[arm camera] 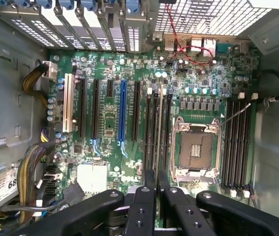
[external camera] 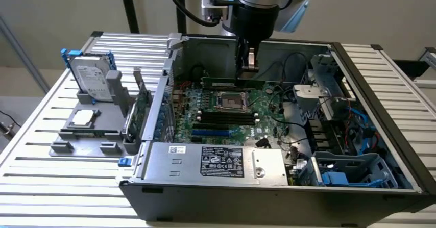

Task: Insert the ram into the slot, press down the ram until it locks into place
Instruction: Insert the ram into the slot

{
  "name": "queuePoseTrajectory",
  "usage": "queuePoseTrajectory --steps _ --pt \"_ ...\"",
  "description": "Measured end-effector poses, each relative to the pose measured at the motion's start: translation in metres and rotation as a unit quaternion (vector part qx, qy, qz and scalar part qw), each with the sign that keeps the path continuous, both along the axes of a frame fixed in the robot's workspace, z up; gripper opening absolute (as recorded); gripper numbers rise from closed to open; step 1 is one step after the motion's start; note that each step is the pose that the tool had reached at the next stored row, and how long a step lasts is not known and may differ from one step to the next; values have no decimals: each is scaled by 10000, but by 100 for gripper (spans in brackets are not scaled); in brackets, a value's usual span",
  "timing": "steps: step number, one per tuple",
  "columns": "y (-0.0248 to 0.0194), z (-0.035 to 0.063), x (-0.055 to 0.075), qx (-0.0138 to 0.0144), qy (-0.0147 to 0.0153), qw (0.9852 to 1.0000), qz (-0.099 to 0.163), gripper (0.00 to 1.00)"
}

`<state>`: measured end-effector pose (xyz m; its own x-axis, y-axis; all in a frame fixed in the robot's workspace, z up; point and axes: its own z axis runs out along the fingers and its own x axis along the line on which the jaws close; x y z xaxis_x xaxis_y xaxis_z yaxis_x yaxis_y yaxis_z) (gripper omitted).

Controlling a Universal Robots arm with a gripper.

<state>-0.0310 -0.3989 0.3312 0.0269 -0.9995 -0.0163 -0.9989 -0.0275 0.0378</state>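
Ram (external camera: pixel 223 81) pinched edge-on between fingers (arm camera: pixel 142 209), well above motherboard (arm camera: pixel 105 113)

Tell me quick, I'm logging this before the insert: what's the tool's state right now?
The tool is closed, holding the ram.

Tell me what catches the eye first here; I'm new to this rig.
The black tool, shut on the long thin green ram stick, holds it above the big green motherboard inside the open grey metal computer case. At the exterior view's left, a silver hard drive stands outside it.
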Motion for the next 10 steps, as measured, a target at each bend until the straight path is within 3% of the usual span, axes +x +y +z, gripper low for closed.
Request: queuePoseTrajectory --steps 10 --pt "0 -183 0 0 0 10000 -1 13"
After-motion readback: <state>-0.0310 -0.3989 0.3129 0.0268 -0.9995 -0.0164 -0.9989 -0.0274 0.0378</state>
